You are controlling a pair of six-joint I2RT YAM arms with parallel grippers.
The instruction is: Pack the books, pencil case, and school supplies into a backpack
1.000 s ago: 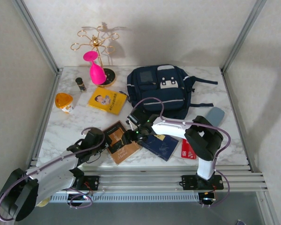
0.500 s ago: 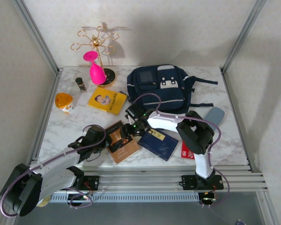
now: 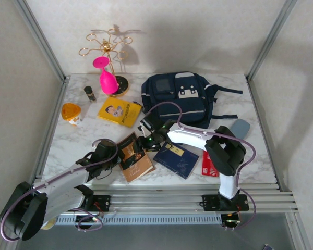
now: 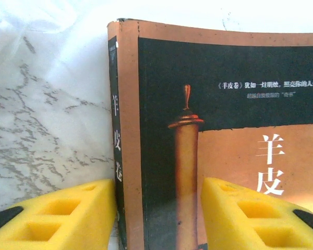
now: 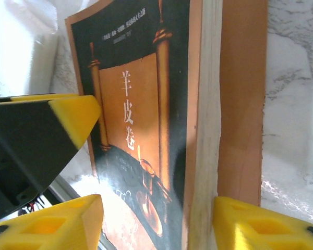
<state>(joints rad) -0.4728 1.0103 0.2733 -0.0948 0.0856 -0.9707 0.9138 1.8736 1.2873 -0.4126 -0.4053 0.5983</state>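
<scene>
Brown-and-black, the book (image 3: 135, 156) lies near the front of the marble table (image 3: 75, 143), its far edge tipped up off the surface. At its near-left edge the left gripper (image 4: 156, 219) has its yellow fingers (image 4: 57, 216) spread apart. One is down beside the spine on the marble and the other is over the cover, so the spine strip sits between open jaws that do not clamp it. At the raised far edge the right gripper (image 5: 156, 226) also stands open and straddles the book. One finger is off the printed cover and the other is against the page edge and back cover.

Just to the right lies the navy book (image 3: 178, 159), then the red packet (image 3: 208, 165). The grey-blue pencil case (image 3: 240, 127) is further right. The yellow book (image 3: 119, 111) and the backpack (image 3: 180, 99) are behind.
</scene>
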